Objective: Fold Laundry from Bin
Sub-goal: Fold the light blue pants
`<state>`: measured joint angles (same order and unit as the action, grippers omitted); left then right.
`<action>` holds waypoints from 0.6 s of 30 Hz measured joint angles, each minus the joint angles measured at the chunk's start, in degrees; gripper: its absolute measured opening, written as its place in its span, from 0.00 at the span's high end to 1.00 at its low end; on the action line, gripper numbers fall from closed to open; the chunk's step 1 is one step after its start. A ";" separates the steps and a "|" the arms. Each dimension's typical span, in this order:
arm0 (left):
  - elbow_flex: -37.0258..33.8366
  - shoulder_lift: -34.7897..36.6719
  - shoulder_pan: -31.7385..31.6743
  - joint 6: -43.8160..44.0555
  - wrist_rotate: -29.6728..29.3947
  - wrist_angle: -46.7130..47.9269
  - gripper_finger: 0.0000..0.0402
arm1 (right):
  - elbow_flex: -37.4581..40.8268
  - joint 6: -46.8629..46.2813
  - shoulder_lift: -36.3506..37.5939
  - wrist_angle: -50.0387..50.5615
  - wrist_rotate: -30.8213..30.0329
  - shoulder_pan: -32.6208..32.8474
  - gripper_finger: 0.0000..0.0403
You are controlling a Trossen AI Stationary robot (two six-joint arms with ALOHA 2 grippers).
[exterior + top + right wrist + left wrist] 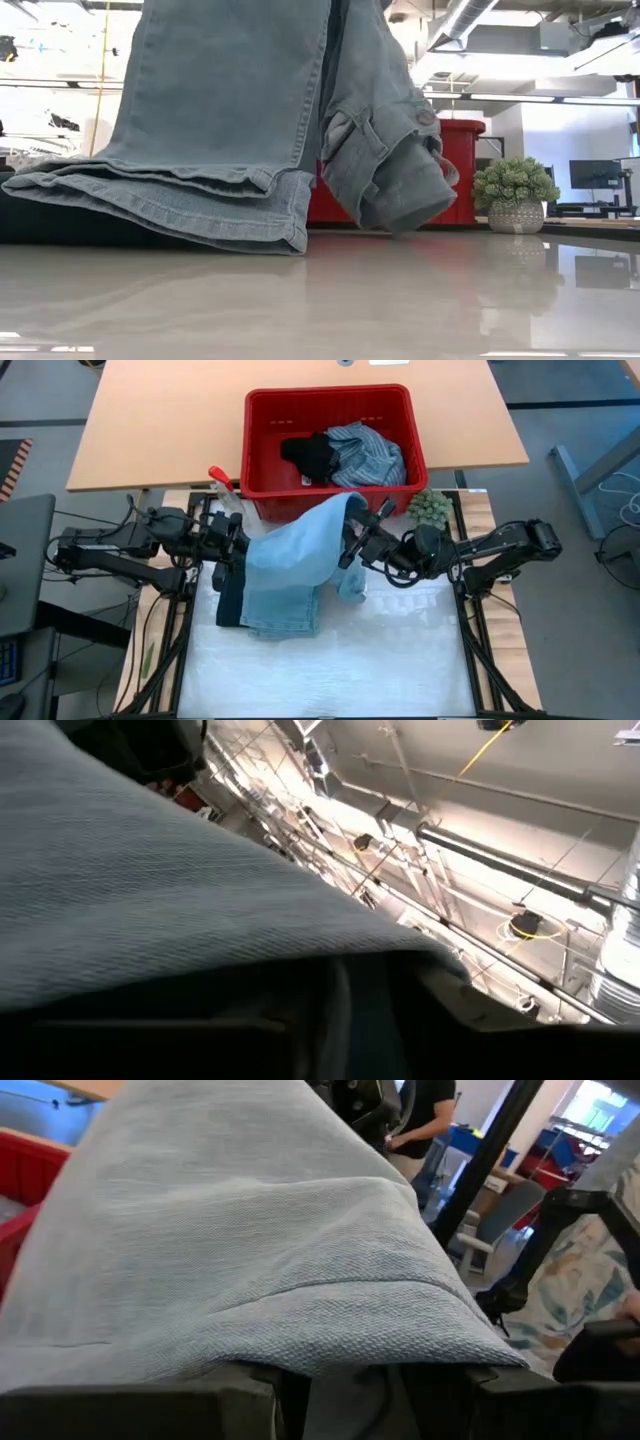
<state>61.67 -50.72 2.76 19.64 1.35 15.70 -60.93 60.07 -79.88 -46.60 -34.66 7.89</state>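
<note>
Light blue jeans point(295, 560) hang in the air between my two grippers, in front of the red bin point(262, 480). Their lower leg ends point(170, 205) lie on the table, partly on a dark navy piece point(226, 605). A bunched end point(400, 195) dangles just above the table. My left gripper point(238, 542) is part open on the jeans' left side. My right gripper point(352, 540) is at their right side, under the denim point(180, 910). A striped shirt point(368, 452) and a black piece point(310, 455) lie in the bin. My left gripper holds the jeans at their raised left side point(330, 1370), coming level from the table's left. The denim drapes over the fingers and hides the place of contact. The jeans slope down from the hold, and their leg ends rest on the table.
A spray bottle with a red trigger point(222, 485) stands by the bin's left near corner. A green fuzzy plant point(430, 508) sits at its right near corner. The white mat point(400, 660) stretches toward the near edge. A person stands in the room beyond point(425, 1110).
</note>
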 joint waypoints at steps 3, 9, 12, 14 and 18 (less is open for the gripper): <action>0.00 0.00 0.02 0.02 -0.12 1.06 0.68 | 0.00 1.13 0.00 1.13 -3.08 0.65 0.49; 0.00 0.00 0.02 1.17 -0.09 11.34 0.68 | 0.00 2.93 0.11 8.28 -13.38 3.51 0.37; 0.00 -0.02 0.02 3.34 0.37 19.84 0.68 | 0.00 -2.05 0.19 18.89 -17.16 5.16 0.37; 0.00 -0.02 0.02 5.14 0.79 24.22 0.68 | 0.00 -7.41 0.20 26.73 -18.34 6.25 0.37; 0.00 -0.02 0.02 7.89 1.99 31.66 0.68 | -0.50 -24.36 1.69 46.89 -18.68 8.21 0.37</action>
<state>61.67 -50.74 2.79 27.53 3.34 47.37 -61.43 35.71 -78.19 0.29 -53.34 16.10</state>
